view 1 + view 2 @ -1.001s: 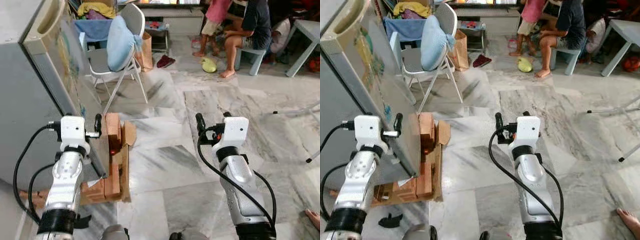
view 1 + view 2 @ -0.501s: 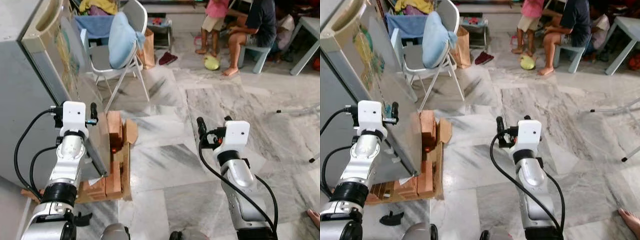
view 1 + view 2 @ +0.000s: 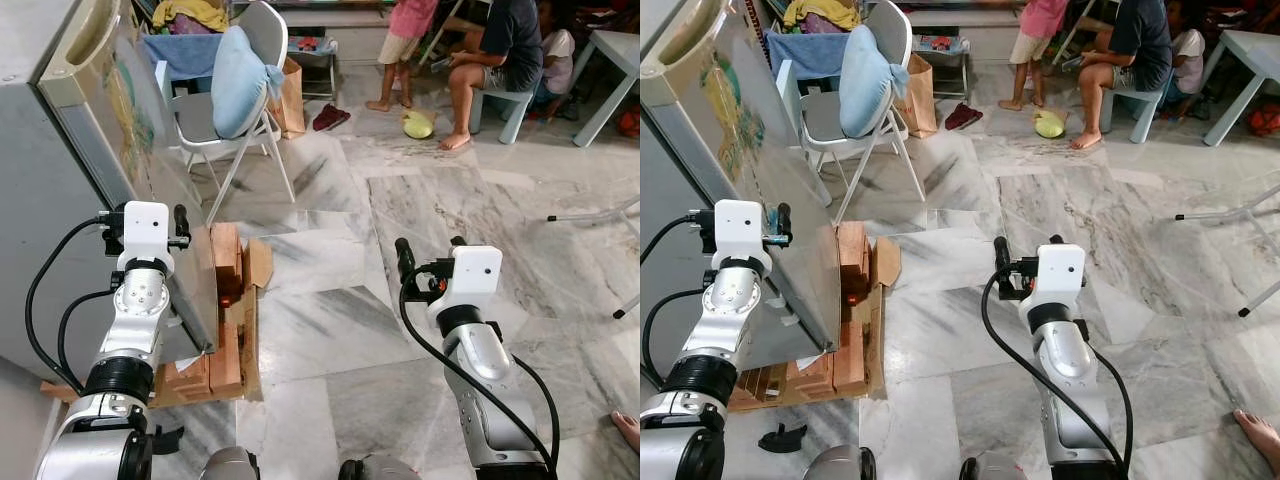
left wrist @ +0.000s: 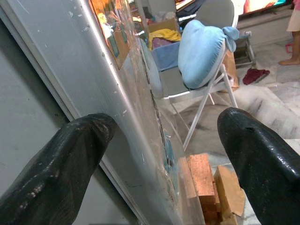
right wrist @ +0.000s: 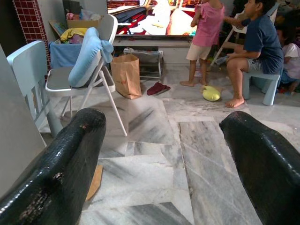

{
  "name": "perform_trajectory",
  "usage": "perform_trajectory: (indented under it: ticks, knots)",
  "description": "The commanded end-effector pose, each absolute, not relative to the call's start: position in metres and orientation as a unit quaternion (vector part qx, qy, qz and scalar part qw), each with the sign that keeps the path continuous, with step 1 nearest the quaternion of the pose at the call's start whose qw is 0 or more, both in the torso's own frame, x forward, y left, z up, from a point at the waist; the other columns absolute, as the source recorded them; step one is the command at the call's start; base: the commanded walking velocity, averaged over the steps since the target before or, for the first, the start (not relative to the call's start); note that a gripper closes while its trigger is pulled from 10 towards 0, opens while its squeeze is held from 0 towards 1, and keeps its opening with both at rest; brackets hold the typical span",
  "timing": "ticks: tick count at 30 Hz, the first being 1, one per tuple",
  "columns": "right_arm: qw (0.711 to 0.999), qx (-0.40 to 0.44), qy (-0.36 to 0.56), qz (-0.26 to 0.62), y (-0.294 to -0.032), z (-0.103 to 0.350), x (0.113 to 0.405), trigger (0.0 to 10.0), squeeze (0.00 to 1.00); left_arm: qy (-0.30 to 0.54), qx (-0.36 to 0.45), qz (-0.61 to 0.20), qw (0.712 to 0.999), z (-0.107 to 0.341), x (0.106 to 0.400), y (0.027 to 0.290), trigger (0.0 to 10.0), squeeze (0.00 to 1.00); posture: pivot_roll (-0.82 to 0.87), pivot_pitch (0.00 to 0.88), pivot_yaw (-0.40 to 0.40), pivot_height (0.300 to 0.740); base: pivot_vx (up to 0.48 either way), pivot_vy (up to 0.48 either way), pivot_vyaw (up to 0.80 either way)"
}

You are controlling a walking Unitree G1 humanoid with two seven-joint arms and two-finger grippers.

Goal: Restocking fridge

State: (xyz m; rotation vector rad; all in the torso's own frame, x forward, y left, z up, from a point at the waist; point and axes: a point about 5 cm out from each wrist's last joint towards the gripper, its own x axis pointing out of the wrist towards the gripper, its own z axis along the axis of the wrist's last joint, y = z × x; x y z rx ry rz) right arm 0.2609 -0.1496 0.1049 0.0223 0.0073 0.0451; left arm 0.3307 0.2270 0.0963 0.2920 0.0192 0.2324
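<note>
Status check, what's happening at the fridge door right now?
Left gripper open, straddling grey fridge door edge. Right gripper open, empty. Wooden blocks stacked below the door.

Grey-veined marble floor (image 3: 330, 330) spreads in daylight. A white folding chair (image 3: 225, 115) carries a pale blue cushion (image 3: 240, 80); beyond, people sit near a light table (image 3: 610, 65).
</note>
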Motion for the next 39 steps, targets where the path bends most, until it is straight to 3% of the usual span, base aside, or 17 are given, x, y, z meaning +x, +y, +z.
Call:
perform_trajectory:
  ticks: [1, 5, 12, 21, 39]
  knots:
    - [1.000, 0.013, -0.005, 0.018, -0.150, 0.111, 0.262, 10.0, 0.00, 0.007, 0.150, 0.139, 0.979, 0.100, 0.330, 0.239, 10.0, 0.00, -0.05, 0.058, -0.024, 0.740, 0.000, 0.000, 0.00]
    - [1.000, 0.014, -0.005, 0.018, -0.150, 0.111, 0.263, 10.0, 0.00, 0.009, 0.145, 0.161, 0.976, 0.103, 0.332, 0.247, 10.0, 0.00, -0.05, 0.058, -0.023, 0.740, 0.000, 0.000, 0.00]
    - [1.000, 0.014, -0.003, 0.017, -0.151, 0.110, 0.262, 10.0, 0.00, 0.005, 0.130, 0.119, 0.984, 0.097, 0.321, 0.242, 10.0, 0.00, -0.05, 0.061, -0.021, 0.740, 0.000, 0.000, 0.00]
    - [1.000, 0.014, -0.001, 0.021, -0.150, 0.108, 0.264, 10.0, 0.00, 0.015, 0.132, 0.121, 0.984, 0.089, 0.309, 0.249, 10.0, 0.00, -0.03, 0.063, -0.026, 0.740, 0.000, 0.000, 0.00]
    - [1.000, 0.013, -0.004, 0.021, -0.148, 0.110, 0.268, 10.0, 0.00, -0.008, 0.096, 0.062, 0.993, 0.107, 0.337, 0.221, 10.0, 0.00, -0.04, 0.054, -0.027, 0.740, 0.000, 0.000, 0.00]
